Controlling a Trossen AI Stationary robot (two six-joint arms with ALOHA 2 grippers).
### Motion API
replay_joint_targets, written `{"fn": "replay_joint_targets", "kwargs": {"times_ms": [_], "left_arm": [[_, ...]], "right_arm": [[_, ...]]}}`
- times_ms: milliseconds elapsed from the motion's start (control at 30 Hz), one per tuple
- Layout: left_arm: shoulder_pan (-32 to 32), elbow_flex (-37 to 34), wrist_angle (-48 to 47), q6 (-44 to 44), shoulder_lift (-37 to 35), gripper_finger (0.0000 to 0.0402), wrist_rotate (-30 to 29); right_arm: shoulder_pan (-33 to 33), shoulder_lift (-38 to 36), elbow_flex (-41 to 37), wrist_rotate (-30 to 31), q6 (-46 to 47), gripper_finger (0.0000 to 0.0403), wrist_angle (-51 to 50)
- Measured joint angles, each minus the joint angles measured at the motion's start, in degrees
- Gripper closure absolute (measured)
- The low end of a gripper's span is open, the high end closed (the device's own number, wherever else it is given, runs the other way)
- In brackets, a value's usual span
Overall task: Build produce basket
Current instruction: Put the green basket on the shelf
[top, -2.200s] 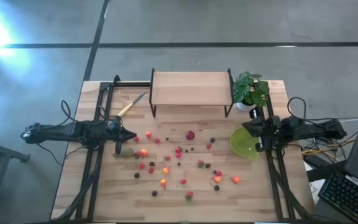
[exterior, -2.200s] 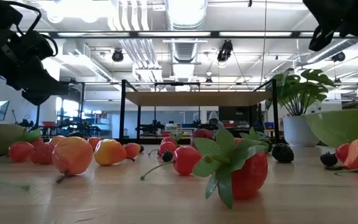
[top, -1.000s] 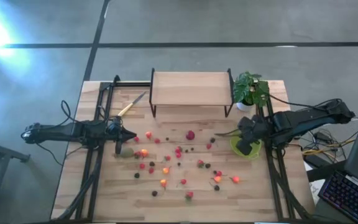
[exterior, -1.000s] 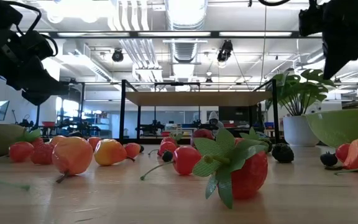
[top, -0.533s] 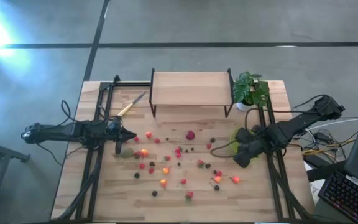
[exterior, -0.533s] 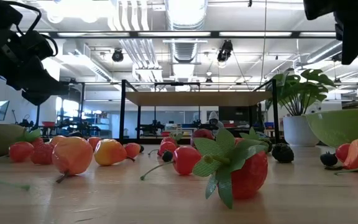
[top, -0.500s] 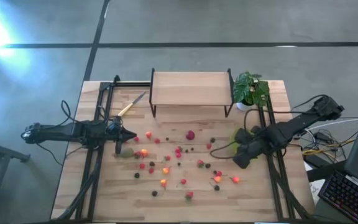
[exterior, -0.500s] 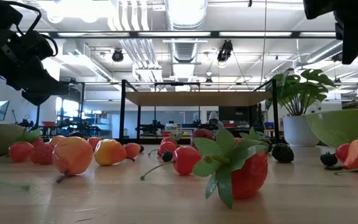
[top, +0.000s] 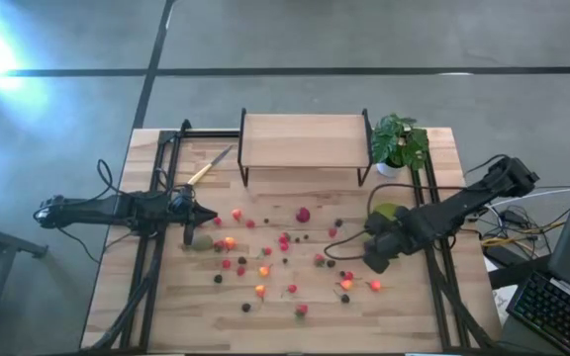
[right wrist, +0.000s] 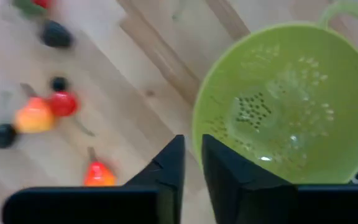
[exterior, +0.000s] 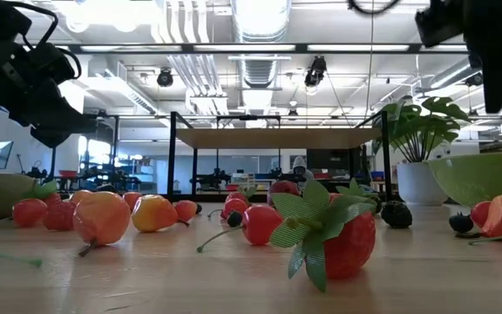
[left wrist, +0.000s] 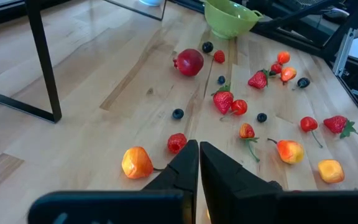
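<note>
On the pale wooden table point(top: 166, 316), the green colander point(right wrist: 291, 106) sits near the right edge, empty; berries point(top: 285, 242) scatter mid-table. Right tool point(right wrist: 191, 152) hovers beside it, fingers slightly parted, grasping nothing. Left tool point(left wrist: 199, 155) is clenched empty near the left edge.

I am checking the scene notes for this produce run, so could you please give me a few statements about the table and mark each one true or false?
1. The lime-green plastic colander holds several berries. False: it is empty.
2. The yellow-handled knife lies on the wooden table beside the wood-topped black-framed rack. True.
3. The right gripper grips a strawberry. False: nothing sits between its fingers.
4. The left gripper is shut, above scattered fruit. True.
5. The dark red pomegranate rests on the rack. False: it lies on the table.
</note>
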Motion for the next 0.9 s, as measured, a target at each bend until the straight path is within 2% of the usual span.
{"fn": "replay_joint_targets", "kwargs": {"times_ms": [267,433,667,900], "left_arm": [[0.0,0.0,0.0,0.0,0.0,0.0381,0.0],[0.0,0.0,0.0,0.0,0.0,0.0381,0.0],[0.0,0.0,0.0,0.0,0.0,0.0381,0.0],[0.0,0.0,0.0,0.0,0.0,0.038,0.0]], "right_arm": [[-0.7,2.0,-1.3,-1.0,-0.9,0.0243,1.0],[-0.7,1.6,-1.9,-0.6,-0.7,0.0204,2.2],[-0.7,3.9,-3.7,-0.4,-1.6,0.0188,5.0],[-0.7,5.6,-6.6,-0.4,-2.4,0.0209,7.6]]}}
